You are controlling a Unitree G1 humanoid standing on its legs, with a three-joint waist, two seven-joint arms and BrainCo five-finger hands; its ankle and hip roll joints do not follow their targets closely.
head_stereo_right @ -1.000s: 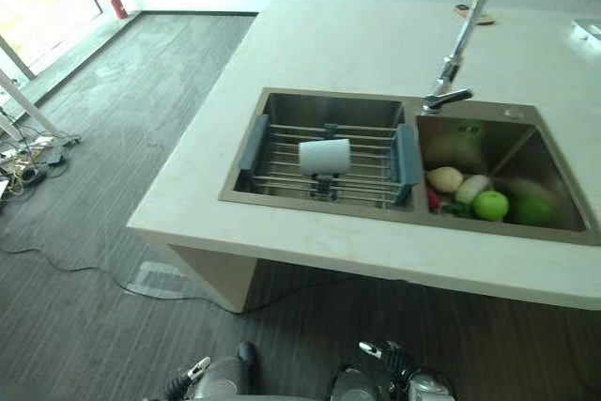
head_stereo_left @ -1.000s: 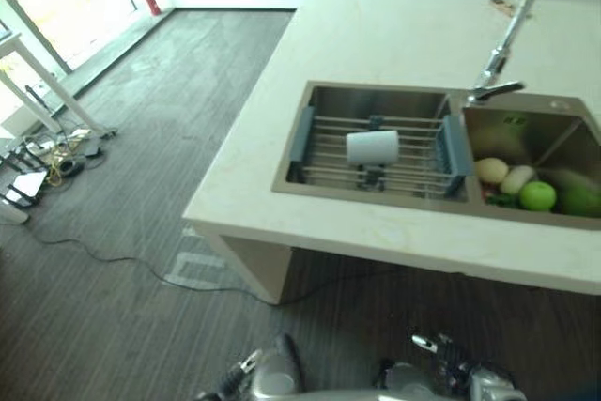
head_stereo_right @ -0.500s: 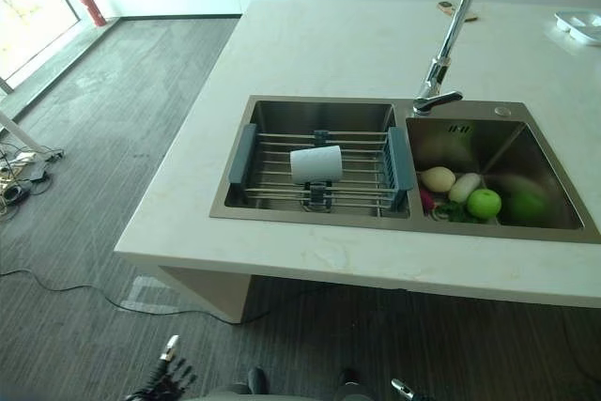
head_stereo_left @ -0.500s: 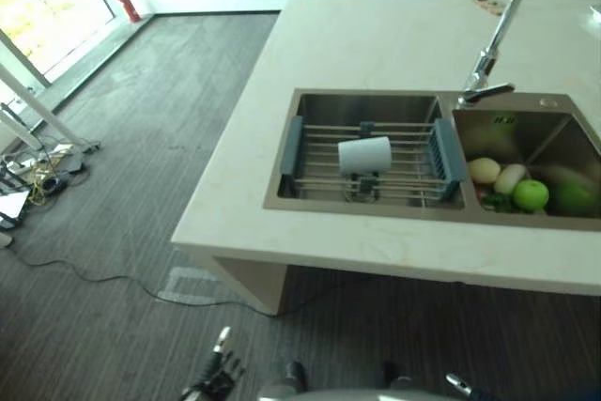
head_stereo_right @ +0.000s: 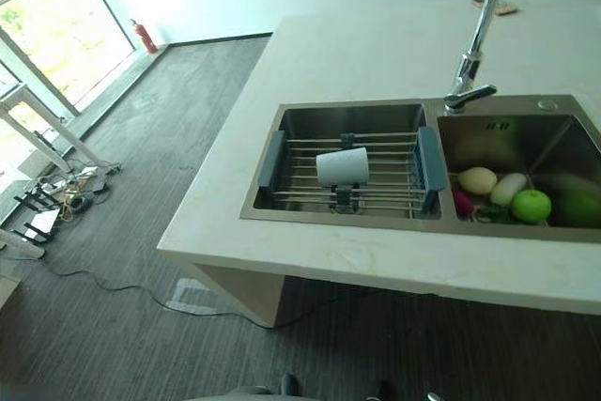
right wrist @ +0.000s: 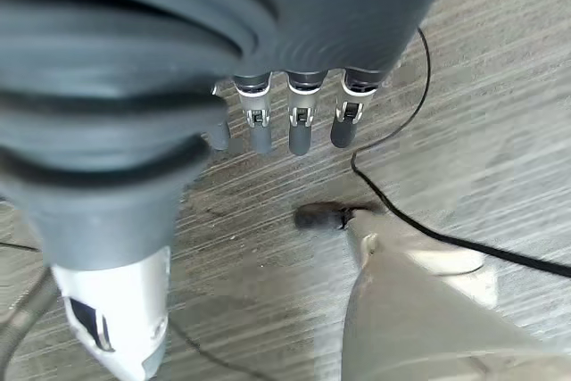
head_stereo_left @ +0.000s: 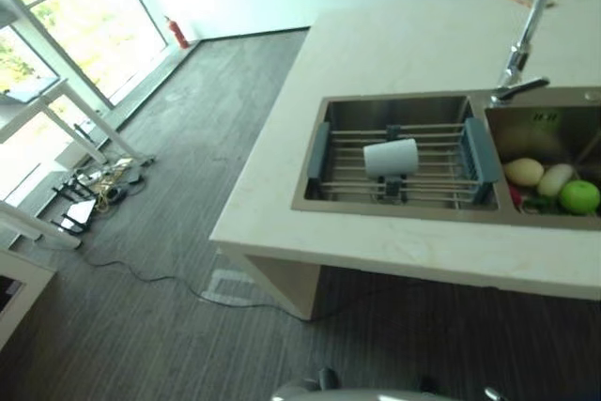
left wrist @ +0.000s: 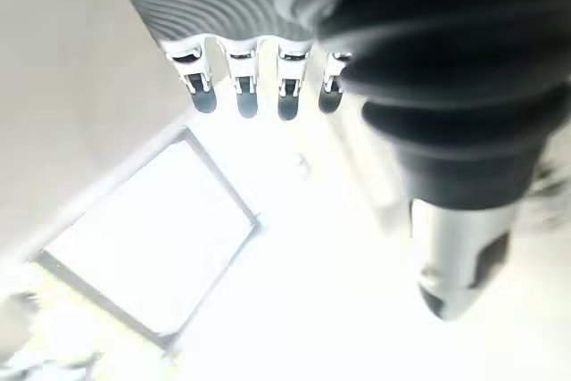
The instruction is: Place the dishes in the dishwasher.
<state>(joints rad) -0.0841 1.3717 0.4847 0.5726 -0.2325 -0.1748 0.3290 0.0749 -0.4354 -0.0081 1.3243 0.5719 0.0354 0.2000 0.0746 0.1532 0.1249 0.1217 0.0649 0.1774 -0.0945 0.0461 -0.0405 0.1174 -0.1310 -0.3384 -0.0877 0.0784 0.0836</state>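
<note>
A cup (head_stereo_left: 390, 157) lies on a rack (head_stereo_left: 402, 164) in the left sink basin (head_stereo_right: 346, 119). Right of it, produce (head_stereo_right: 507, 194) sits in the right basin, the tap (head_stereo_right: 474, 44) behind.

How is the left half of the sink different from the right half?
The left basin has a wire rack with grey ends spanning it, while the right basin has no rack. The left basin holds a white cup lying on its side on the rack, whereas the right basin holds produce, including a green apple. Both are steel basins sunk into the same pale counter.
</note>
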